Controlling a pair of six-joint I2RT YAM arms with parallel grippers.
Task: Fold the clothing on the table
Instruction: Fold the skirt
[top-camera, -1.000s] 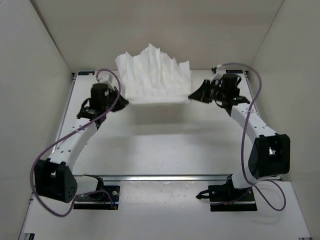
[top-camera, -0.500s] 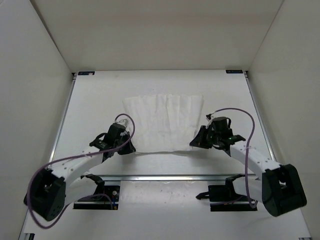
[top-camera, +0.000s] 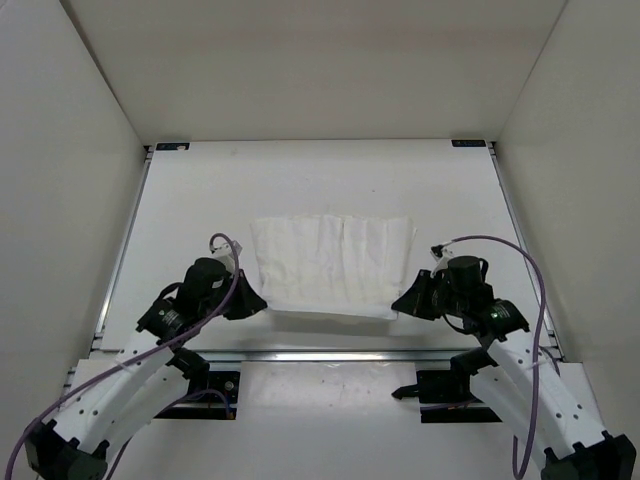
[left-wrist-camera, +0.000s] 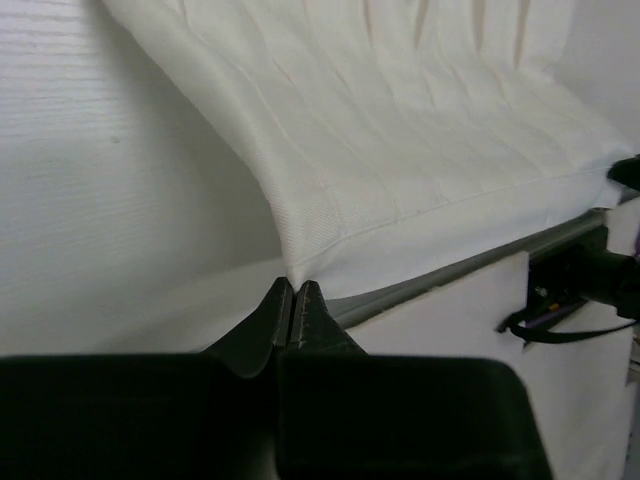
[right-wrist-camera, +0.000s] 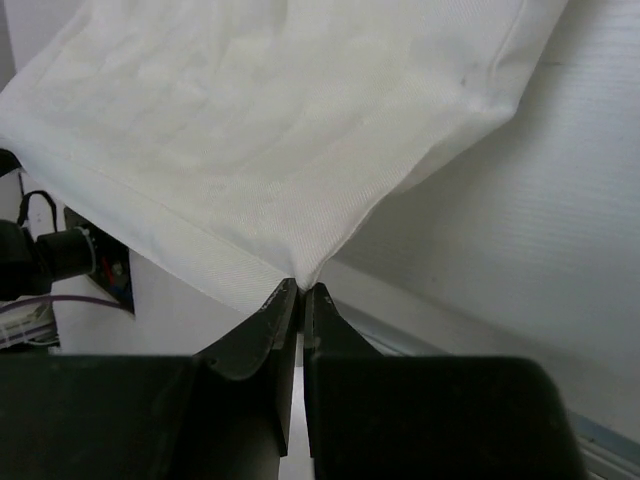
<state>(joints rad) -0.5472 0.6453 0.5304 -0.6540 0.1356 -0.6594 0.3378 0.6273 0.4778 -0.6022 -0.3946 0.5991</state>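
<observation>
Your left gripper (left-wrist-camera: 295, 290) is clenched on the near left corner of the white pleated garment (top-camera: 330, 262), with the fabric pinched right at its fingertips. Your right gripper (right-wrist-camera: 301, 291) is clamped the same way on the near right corner. Between the two sets of jaws the near hem runs stretched, just beyond the metal rail (top-camera: 330, 354). Ahead of them the cloth spreads out over the table (top-camera: 200, 200).
</observation>
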